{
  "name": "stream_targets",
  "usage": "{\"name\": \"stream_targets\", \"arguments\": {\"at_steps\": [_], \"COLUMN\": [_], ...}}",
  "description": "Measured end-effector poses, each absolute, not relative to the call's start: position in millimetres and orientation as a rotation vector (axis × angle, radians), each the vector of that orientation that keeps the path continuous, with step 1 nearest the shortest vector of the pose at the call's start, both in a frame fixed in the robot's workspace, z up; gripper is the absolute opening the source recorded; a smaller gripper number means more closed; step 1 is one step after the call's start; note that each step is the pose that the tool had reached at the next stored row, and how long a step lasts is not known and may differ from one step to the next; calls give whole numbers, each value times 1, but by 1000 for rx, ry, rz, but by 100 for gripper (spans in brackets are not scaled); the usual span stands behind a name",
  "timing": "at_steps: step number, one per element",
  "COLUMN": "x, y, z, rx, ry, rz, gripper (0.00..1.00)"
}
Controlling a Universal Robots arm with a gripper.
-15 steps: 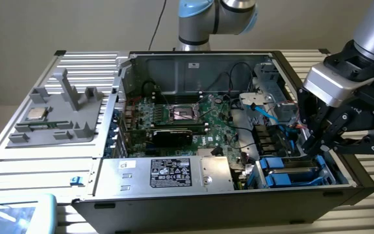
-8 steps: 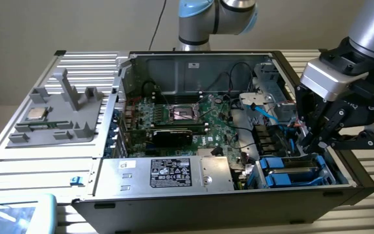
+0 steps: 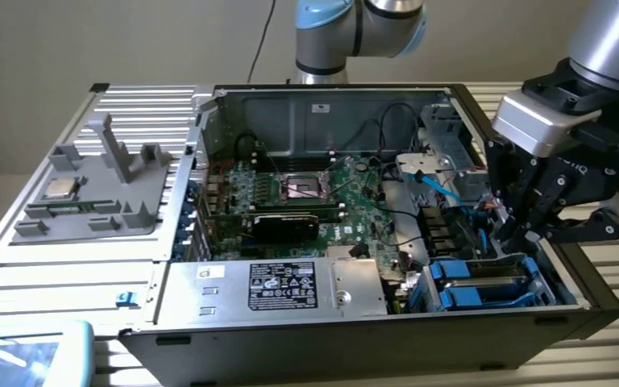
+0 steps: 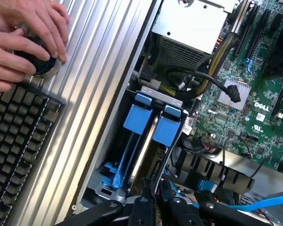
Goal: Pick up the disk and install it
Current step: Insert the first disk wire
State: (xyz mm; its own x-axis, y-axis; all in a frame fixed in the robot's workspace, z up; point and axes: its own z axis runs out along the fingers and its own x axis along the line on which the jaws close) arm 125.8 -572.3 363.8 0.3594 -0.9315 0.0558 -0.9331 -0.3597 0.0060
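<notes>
**Pincer [image 3: 512, 242] narrow at the end of the disk [image 4: 166, 131], in the bay [image 4: 101, 160] of the case [image 3: 321, 339]**

Outside the case, toward the exterior view's left, a grey tray [image 3: 94, 193] lies on the ribbed surface [image 3: 62, 274] and plays no part in this step. Also outside the case, a person's hands [image 4: 26, 40] rest on a black knob beside a keyboard [image 4: 19, 136], well apart from the bay.

Inside the case sits the board [image 3: 321, 201]. The bay is in the case's corner toward the exterior view's right. The disk stands on edge there, on the side nearer the board, just beside a second blue carrier [image 4: 136, 117]. The pincer hangs over the bay's end with its fingers drawn close together. Their tips meet the disk's end, and it looks like a pinch on the thin edge, though the contact itself is partly hidden.

Judged from this, the step in hand is seating the disk, and it seems close to done. To do it well:

- **Alignment:** keep the disk parallel with the neighbouring carrier, so its blue rails run true in the bay's guides.
- **Direction of force:** press along the slot, never across it, since a tilt would likely jam the plastic.
- **Speed:** go slowly, because the fit looks tight.
- **Cable:** mind the black cable [image 4: 203, 77] looping inside the case just past the bay's far end, where it could get trapped.
- **Full seat:** the disk sitting level with its neighbour is the mark to go by.
</notes>
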Motion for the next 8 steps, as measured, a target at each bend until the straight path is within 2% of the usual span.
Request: {"name": "stream_targets", "arguments": {"at_steps": [4, 8], "x": [126, 126], "y": [-562, -562], "z": [363, 363], "rx": [2537, 2496], "ry": [-1741, -1793], "rz": [94, 94], "gripper": [16, 16]}}
